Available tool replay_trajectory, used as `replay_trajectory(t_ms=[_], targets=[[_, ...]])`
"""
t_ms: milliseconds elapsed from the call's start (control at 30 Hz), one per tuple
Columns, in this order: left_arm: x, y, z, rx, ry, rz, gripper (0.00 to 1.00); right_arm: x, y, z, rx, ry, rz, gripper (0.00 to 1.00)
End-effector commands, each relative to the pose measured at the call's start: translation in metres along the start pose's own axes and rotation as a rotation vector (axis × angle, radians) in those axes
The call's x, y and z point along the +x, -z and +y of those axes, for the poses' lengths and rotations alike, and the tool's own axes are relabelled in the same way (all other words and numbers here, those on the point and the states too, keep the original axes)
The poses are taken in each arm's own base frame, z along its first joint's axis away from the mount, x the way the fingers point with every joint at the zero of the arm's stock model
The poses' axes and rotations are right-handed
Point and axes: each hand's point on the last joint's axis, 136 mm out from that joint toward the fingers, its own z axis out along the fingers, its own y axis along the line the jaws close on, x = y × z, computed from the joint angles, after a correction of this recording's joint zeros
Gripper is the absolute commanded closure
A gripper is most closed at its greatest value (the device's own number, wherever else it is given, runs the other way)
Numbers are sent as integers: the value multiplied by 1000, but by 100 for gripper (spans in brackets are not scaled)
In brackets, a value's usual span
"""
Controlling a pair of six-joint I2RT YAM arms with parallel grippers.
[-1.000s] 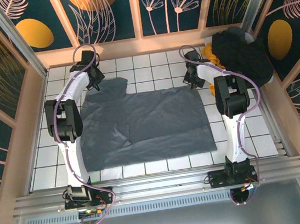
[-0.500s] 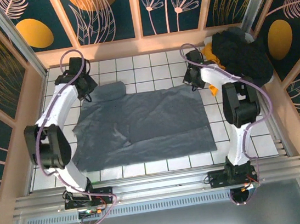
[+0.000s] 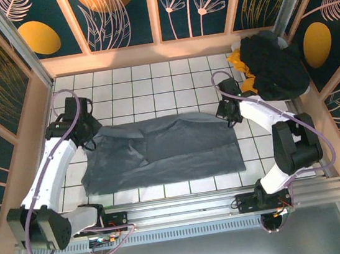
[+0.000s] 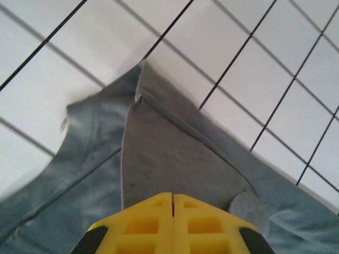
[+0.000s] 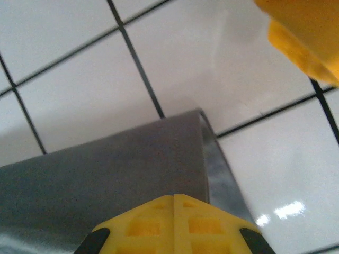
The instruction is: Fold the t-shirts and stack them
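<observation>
The slate grey-blue t-shirt [image 3: 167, 155] lies spread across the near half of the white-tiled table [image 3: 151, 82], its near hem running along the near edge just short of the aluminium rail [image 3: 181, 210]. The left gripper [image 3: 91, 139] sits at the shirt's far left corner and the right gripper [image 3: 226, 113] at its far right corner, so the far edge of the cloth stretches between them. In the left wrist view the yellow fingers [image 4: 143, 219] are pressed together with a paler flap of cloth running into them, doubled over a bluer layer below. In the right wrist view the right gripper [image 5: 174, 197] has its jaws closed the same way on a rolled edge of grey fabric over the tiles. At the far right corner of the table a heap of shirts rests against the patterned wall panels [image 3: 191, 5]: a black t-shirt [image 3: 275, 66] on top and a yellow-orange t-shirt [image 3: 240, 61] poking out on its left side. That heap is just beside the right arm's forearm, and a lobe of the orange cloth shows in the upper right of the right wrist view, near the pinched corner but apart from it. Purple cables [image 3: 67, 106] loop above the left wrist.
</observation>
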Motion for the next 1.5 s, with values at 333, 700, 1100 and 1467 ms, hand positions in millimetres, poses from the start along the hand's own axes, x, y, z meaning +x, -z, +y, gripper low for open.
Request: replay_trajectory(t_ms=[333, 700, 1100, 1467], targets=[[13, 44, 37, -50, 126, -14, 100, 24, 26, -36, 96, 7, 1, 100], [32, 61, 75, -110, 185, -31, 100, 63, 26, -54, 156, 27, 58, 100], [84, 39, 118, -179, 289, 57, 100, 81, 12, -69, 219, 18, 86, 100], [95, 42, 134, -201, 359, 46, 100, 76, 19, -71, 249, -15, 49, 69]])
